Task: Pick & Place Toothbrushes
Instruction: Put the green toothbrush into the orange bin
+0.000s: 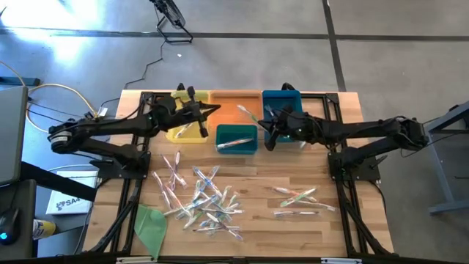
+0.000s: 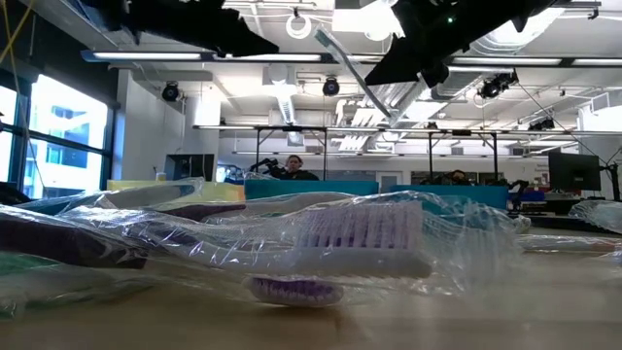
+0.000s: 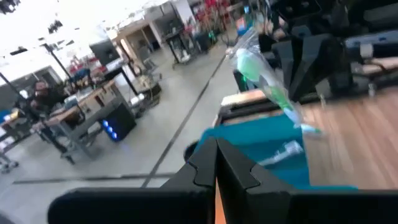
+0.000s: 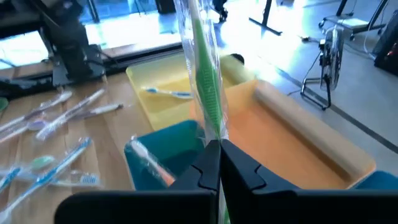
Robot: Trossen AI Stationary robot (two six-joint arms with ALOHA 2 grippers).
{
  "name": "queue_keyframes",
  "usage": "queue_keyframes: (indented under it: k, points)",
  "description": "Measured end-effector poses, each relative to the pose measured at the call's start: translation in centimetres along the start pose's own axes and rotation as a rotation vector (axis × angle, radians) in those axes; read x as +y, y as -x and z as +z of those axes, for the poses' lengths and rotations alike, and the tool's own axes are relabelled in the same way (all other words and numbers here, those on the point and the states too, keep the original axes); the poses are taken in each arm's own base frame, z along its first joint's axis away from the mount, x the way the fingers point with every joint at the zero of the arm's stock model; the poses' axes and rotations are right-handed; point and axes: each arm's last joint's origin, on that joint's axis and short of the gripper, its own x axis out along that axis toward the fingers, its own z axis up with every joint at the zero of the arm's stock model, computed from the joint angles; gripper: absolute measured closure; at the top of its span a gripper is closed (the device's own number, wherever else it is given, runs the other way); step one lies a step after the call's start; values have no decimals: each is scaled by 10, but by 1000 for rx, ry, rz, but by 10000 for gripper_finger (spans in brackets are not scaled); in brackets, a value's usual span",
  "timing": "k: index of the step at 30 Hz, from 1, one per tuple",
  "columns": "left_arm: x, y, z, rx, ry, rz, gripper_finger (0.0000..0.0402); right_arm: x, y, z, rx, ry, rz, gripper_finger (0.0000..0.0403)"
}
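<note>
Toothbrushes (image 1: 205, 199) lie scattered in clear wrappers over the middle of the wooden desk (image 1: 322, 227), with a smaller cluster (image 1: 299, 199) toward its right edge and a flat green sheet (image 1: 150, 224) near the front left corner. Along the far edge stands a row of bins: a yellow bin (image 1: 183, 121), an orange bin (image 1: 234, 110) and a tall teal bin (image 1: 282, 103), with a small teal bin (image 1: 237, 139) just in front of the orange one.

The right pincer (image 4: 214, 149) hangs over the bins near the far edge, its fingers pressed together on a green toothbrush (image 4: 205, 74) in a clear wrapper, which sticks out past the fingertips above the orange bin and the small teal bin. In the high view the same brush shows as a thin pale stick (image 1: 249, 112) over the orange bin, close to the right pincer (image 1: 268, 132).

The left pincer (image 1: 212, 110) is raised over the yellow bin's right side, fingers shut and holding nothing; its wrist view shows the closed fingertips (image 3: 214, 165) with the green brush (image 3: 264, 78) held farther off by the other arm.

One blue toothbrush (image 4: 166, 93) lies inside the yellow bin, and a wrapped brush (image 1: 236, 141) lies in the small teal bin. In the low view a purple-bristled brush (image 2: 360, 243) in crinkled wrapping fills the foreground.
</note>
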Motion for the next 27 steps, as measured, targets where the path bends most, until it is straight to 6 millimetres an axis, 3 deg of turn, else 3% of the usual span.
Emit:
queue_keyframes:
  k: [6,15,21,27]
  points:
    - [14,-15,-7,-124,73,12,402,-4,-1,7,-64,-23,-10,401]
    - [11,-27,-16,-152,127,-45,391,-13,-3,10,-85,-40,-41,401]
    - [12,-37,-10,-179,173,-97,310,-15,-4,13,-110,-35,-45,401]
    - [17,-45,0,-198,380,-112,234,-14,-4,16,-142,-29,-42,401]
